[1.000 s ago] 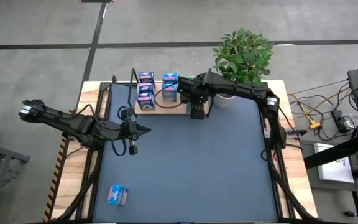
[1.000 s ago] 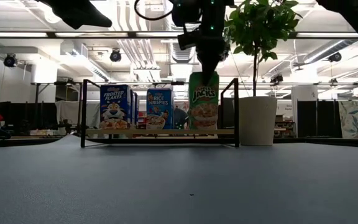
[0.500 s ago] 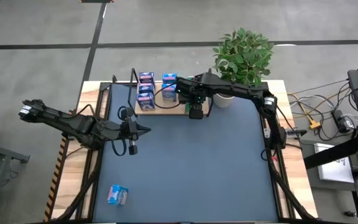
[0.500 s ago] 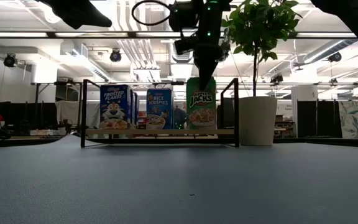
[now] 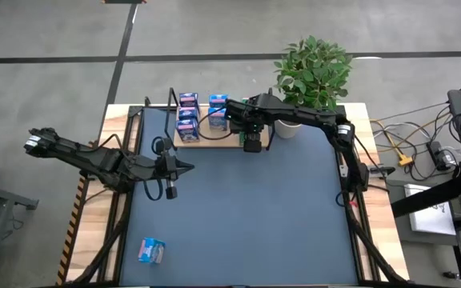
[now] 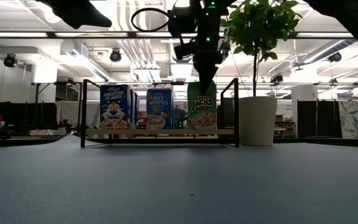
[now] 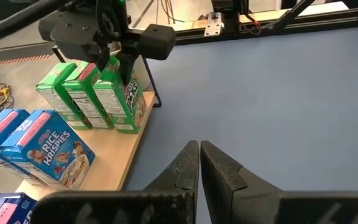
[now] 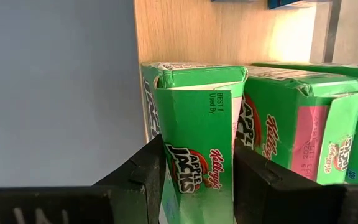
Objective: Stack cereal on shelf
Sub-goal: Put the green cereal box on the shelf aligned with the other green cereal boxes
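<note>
Gripping green Apple Jacks box [image 8: 197, 130] on shelf [image 6: 160, 132], right gripper [image 8: 194, 180] fingers clamp its sides; left gripper [image 7: 200, 163] closed, empty.

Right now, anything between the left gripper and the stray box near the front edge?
No. In the high view only bare blue mat separates the left gripper from the stray box.

"apple jacks" on green box [image 8: 194, 155], "rice krispies" on light-blue box [image 6: 159, 109], "frosted flakes" on dark-blue box [image 6: 114, 107]
</note>
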`<act>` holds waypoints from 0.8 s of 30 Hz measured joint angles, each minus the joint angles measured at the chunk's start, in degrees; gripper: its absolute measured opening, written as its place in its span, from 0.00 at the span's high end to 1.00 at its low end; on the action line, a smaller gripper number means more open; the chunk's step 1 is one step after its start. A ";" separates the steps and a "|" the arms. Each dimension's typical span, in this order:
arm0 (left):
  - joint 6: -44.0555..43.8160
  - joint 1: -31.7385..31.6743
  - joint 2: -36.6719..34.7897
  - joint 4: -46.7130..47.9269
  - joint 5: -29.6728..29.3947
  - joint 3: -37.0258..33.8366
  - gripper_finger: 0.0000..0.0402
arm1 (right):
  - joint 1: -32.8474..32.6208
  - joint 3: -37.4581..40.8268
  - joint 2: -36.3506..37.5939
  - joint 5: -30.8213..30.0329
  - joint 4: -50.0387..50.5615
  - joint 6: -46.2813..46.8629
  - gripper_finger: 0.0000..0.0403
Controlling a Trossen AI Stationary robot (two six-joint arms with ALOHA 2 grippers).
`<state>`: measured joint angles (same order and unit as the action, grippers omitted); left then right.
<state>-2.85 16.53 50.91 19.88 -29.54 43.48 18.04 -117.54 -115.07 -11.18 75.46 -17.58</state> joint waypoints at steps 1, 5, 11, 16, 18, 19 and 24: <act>0.00 0.00 0.00 0.01 0.00 0.00 1.00 | 0.00 0.00 0.00 -0.01 -0.02 -0.01 0.68; 0.00 -0.01 0.00 0.02 0.02 0.00 1.00 | 0.11 0.00 -0.01 0.02 -0.10 0.06 0.67; 0.02 0.01 0.00 0.01 0.04 0.00 1.00 | 0.11 0.00 -0.09 0.02 -0.83 0.52 0.58; 0.02 0.01 0.00 0.02 0.04 0.00 1.00 | 0.11 0.00 -0.23 -0.55 -0.72 0.52 0.51; 0.02 0.01 0.00 0.02 0.05 0.00 1.00 | 0.11 -0.30 -0.11 -0.81 -0.16 0.52 0.50; 0.02 0.00 0.00 0.02 0.07 0.00 1.00 | 0.05 -0.75 -0.02 -0.81 0.05 0.67 0.50; 0.07 0.01 0.00 0.07 0.07 0.00 1.00 | -0.51 -5.35 0.42 -0.84 3.39 2.54 0.50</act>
<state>-2.78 16.53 50.92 19.94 -29.47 43.48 17.54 -122.88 -114.65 -12.02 78.85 -15.05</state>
